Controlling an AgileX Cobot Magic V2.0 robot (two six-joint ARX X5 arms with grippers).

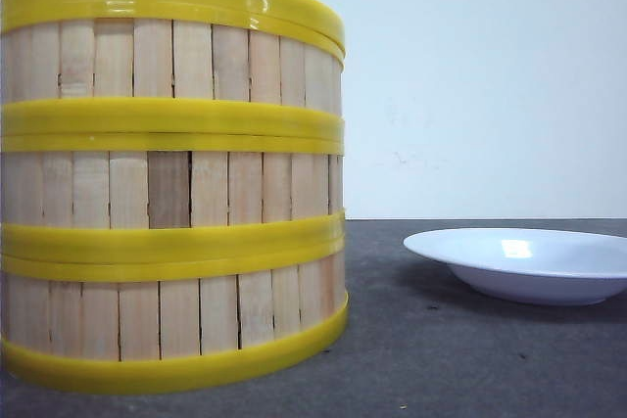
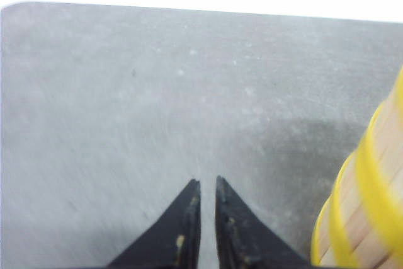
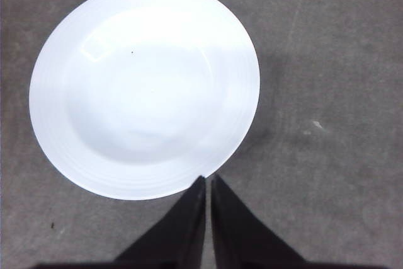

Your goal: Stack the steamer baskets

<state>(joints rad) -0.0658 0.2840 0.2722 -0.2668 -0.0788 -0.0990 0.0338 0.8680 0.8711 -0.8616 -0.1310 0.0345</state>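
The three steamer baskets [image 1: 171, 183] stand as one upright column on the grey bench [image 1: 451, 359], rims meeting squarely, so the stacking looks done and the step in hand seems to be standing clear. The left fingers [image 2: 208, 186] are clenched on nothing over bare bench, the stack just off to one side of them. The right fingers [image 3: 208, 181] are likewise clenched and empty, tips over the near rim of the white plate [image 3: 145, 89]. Any next move needs only a clean retreat, without nudging the column

We see the stack of baskets [image 1: 171, 178] blocking the left side; a plate [image 1: 524, 263] lies well apart on the right (low, shallow), with bare worktop [image 1: 392, 340] open between them.
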